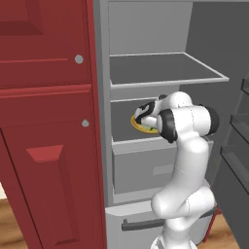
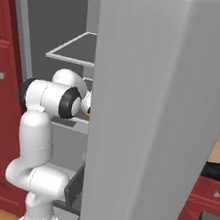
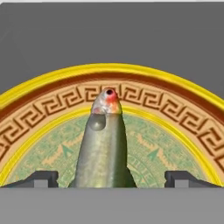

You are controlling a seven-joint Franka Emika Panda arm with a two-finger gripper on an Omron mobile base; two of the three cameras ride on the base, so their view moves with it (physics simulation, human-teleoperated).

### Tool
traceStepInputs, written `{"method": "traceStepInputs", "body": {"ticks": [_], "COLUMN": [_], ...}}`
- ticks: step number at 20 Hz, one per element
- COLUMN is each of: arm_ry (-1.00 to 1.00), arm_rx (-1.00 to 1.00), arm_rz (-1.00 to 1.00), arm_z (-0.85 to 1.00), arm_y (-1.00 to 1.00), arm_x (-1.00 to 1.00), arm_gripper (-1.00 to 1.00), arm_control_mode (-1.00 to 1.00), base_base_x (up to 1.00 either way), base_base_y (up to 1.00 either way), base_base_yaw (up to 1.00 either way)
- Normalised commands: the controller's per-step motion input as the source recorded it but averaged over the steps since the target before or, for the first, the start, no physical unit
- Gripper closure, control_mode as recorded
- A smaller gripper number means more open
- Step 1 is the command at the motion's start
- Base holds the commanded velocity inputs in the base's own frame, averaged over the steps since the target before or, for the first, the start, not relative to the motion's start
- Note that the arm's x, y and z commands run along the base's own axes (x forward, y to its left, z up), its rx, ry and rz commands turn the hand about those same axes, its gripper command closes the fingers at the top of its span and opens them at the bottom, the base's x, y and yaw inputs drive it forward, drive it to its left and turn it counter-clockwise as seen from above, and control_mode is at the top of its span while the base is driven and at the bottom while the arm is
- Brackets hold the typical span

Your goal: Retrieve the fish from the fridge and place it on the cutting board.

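My gripper, jaws spread and holding nothing, straddles the fish lying on the plate on the fridge middle shelf; I judge it best to centre both fingertips about the body before closing.

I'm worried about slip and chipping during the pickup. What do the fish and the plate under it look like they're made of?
The fish looks smooth and slick, with a grey-green sheen and soft highlights, like wet skin; it may slide. The plate looks like glazed ceramic: a glossy yellow rim and a printed key-pattern band, though a rendering leaves that open. The gripper has its jaws spread on either side of the fish.
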Motion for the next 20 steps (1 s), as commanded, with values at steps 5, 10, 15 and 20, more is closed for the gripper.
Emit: {"method": "traceStepInputs", "body": {"ticks": [5,10,15,20], "arm_ry": [0.00,0.00,0.00,-0.01], "arm_rx": [0.00,0.00,0.00,0.00], "arm_rz": [0.00,0.00,0.00,0.00], "arm_z": [-0.42,-0.23,-0.04,0.00], "arm_y": [0.00,0.00,0.00,0.00], "arm_x": [0.00,0.00,0.00,0.00], "arm_gripper": [1.00,1.00,1.00,1.00], "arm_control_mode": [-1.00,-1.00,-1.00,-1.00], "base_base_x": [0.00,0.00,0.00,0.00], "base_base_y": [0.00,0.00,0.00,0.00], "base_base_yaw": [0.00,0.00,0.00,0.00]}}
